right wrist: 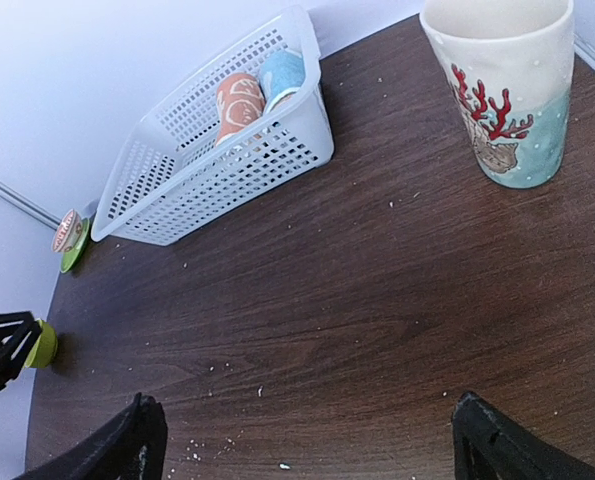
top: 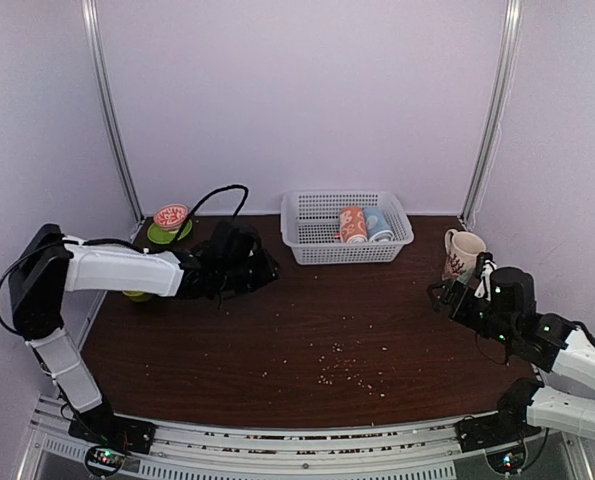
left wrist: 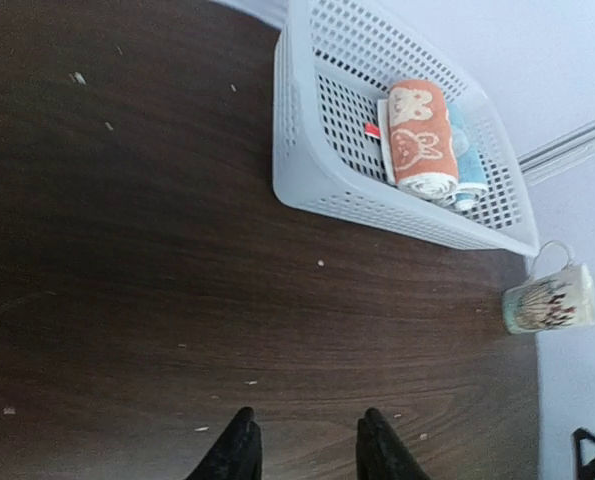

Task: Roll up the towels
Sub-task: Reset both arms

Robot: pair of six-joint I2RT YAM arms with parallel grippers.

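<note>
Hovering right gripper [top: 455, 293]: jaws spread wide, holding nothing, above the right side of the table [top: 307, 310].
Left gripper [top: 239, 262]: jaws partly apart, nothing between them, over the left-rear of the table.
Table surface: dark wood, pale crumbs [top: 342, 372] scattered near the front middle.
Mug [top: 463, 252]: upright just beyond the right gripper, red antler print, inside partly visible.
Basket [top: 307, 250]: white mesh, at the rear centre, holding both towels in its right half.
Towels: orange-red towel [top: 353, 224] and light blue towel [top: 378, 224], rolled, side by side and touching, orange on the left.
Towel axis: running front to back, spiral ends facing the basket's near wall.
Towels versus claws: well apart from both, right of the left gripper, left of and beyond the right gripper.
Green dish [top: 170, 222]: rear-left corner, red-and-white bowl on it.
</note>
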